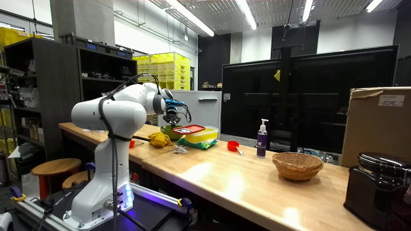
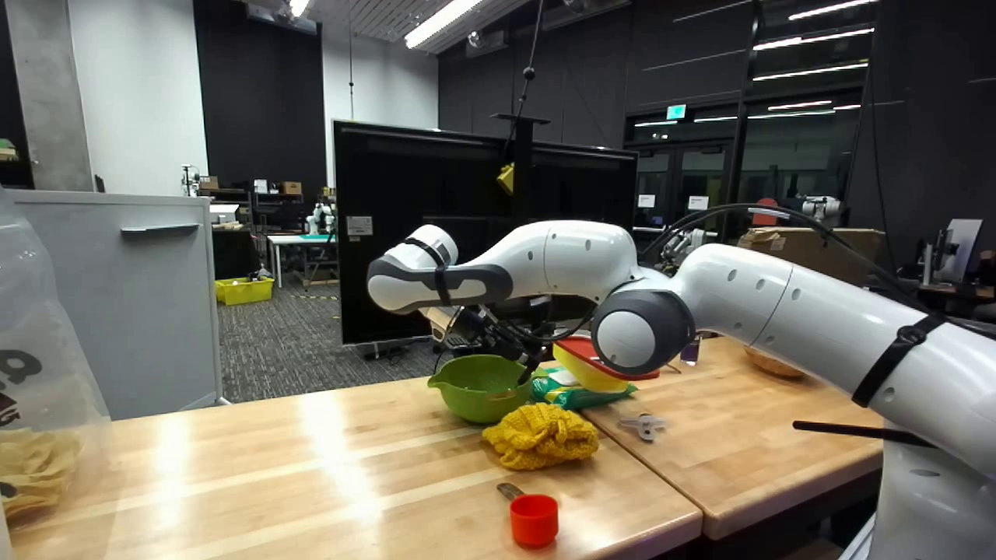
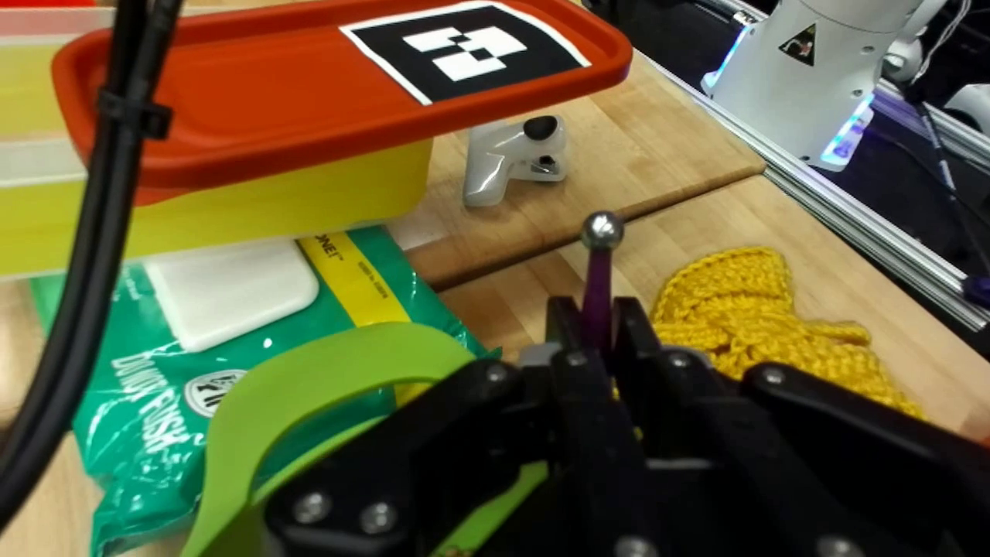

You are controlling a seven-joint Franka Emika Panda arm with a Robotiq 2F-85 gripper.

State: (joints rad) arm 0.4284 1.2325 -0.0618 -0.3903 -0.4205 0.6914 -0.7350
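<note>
Black gripper (image 1: pixel 173 125) at green bowl (image 1: pixel 168 131) in an exterior view; bowl on wood table (image 2: pixel 272 482), yellow cloth (image 2: pixel 542 437) just beside, in an exterior view; wrist view: gripper clamped on purple rod (image 3: pixel 597 290), silver ball (image 3: pixel 602 230) at its tip.

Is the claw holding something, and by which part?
Yes: the gripper holds a slim purple stick by its shaft, the silver ball end poking out.

We see a glossy white arm (image 1: pixel 126 115) with dark-grey trim (image 2: pixel 675 319) above a white base (image 1: pixel 86 202) that carries blue lights (image 1: pixel 129 194) and a black triangle (image 3: pixel 799 45). Black cables (image 3: pixel 93 255) and straps (image 2: pixel 895 362) hug the arm above the base; farthest from it, we find a black gripper (image 3: pixel 597 325) dotted with silver screws (image 3: pixel 313 507).
</note>
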